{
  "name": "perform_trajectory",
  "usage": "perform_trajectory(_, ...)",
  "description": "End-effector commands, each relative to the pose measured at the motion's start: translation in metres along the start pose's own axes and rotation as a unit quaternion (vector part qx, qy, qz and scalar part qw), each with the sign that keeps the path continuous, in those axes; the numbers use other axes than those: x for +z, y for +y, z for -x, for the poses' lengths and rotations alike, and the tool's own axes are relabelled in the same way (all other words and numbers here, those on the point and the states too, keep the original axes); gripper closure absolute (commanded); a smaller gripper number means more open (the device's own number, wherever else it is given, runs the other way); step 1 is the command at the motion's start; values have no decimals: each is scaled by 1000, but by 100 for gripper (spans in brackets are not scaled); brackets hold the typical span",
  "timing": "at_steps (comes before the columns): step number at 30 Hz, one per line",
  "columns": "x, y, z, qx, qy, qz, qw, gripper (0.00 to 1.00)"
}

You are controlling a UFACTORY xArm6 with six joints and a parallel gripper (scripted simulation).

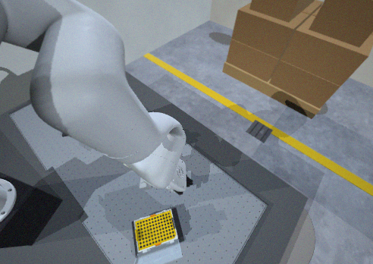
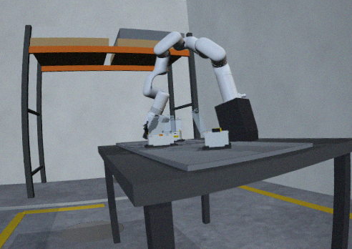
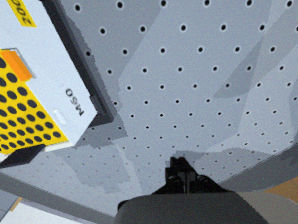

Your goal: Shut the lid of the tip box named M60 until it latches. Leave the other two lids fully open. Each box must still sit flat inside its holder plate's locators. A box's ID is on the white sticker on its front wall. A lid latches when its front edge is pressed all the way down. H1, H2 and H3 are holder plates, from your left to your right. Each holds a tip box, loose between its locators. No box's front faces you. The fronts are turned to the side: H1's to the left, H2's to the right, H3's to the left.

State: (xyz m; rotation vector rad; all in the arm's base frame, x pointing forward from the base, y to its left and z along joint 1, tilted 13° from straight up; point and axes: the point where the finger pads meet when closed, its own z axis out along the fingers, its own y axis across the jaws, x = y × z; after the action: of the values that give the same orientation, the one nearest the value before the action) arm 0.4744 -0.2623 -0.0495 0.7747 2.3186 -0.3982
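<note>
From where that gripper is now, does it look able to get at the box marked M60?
Probably yes. The shut gripper hangs over bare perforated plate, beside the M60 box. Nothing shows between them, and the box's yellow tip grid is uncovered, so its lid looks open.

"M60" on white sticker (image 3: 73,101), front wall of tip box (image 3: 45,80), wrist view. Yellow label (image 3: 23,11) at top, unreadable.

The closed black gripper (image 3: 181,176) hangs over bare perforated grey board (image 3: 210,85), with open room ahead and to its right. To its left, the white M60 tip box (image 3: 60,85) with its yellow tip grid blocks passage.
</note>
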Motion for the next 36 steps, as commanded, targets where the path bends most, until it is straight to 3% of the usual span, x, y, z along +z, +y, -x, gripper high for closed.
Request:
perform_trajectory(1,-21,0,14,0,-1,0,1000,100)
perform_trajectory(25,-117,0,69,0,-2,0,1000,100)
perform_trajectory(31,-134,0,79,0,-2,0,1000,100)
perform_trajectory(36,-134,0,79,0,-2,0,1000,100)
